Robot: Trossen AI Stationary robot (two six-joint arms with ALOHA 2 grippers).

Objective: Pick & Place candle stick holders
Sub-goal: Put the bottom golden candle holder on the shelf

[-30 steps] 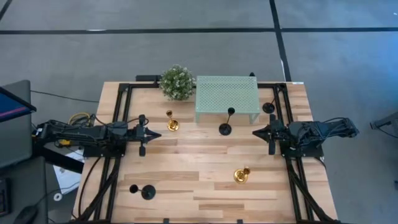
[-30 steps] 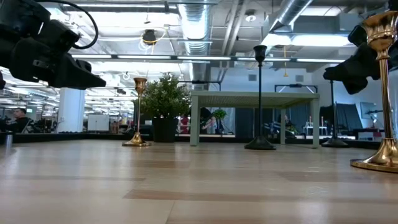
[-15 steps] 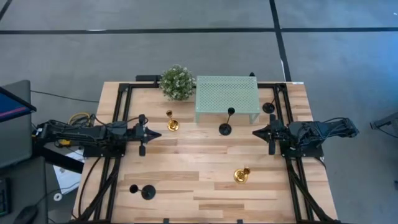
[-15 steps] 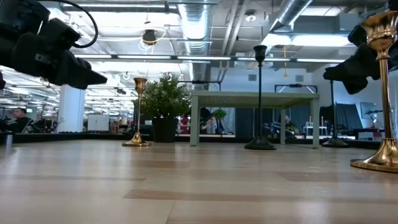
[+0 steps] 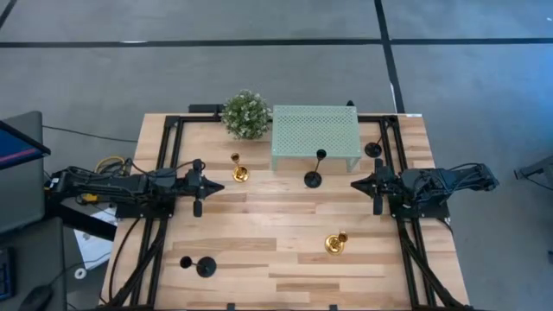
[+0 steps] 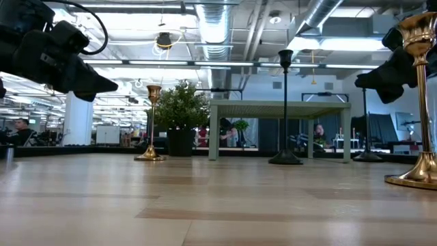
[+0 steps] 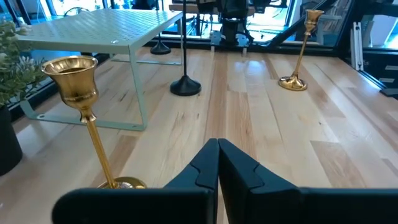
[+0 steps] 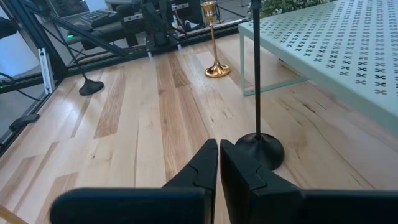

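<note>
No holder moved; two gold holders (image 5: 239,174), three black (image 5: 313,178).

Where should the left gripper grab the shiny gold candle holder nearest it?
Grip the thin stem of the shiny gold candle holder, between cup and flared base. It stands upright just ahead of the shut left gripper, so probably open the fingers and come in level from that side; cup and base look too wide.

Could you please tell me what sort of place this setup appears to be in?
Probably a robotics lab in an open industrial office: exposed ceiling ducts, a light wooden table on a black frame, grey concrete floor.
</note>
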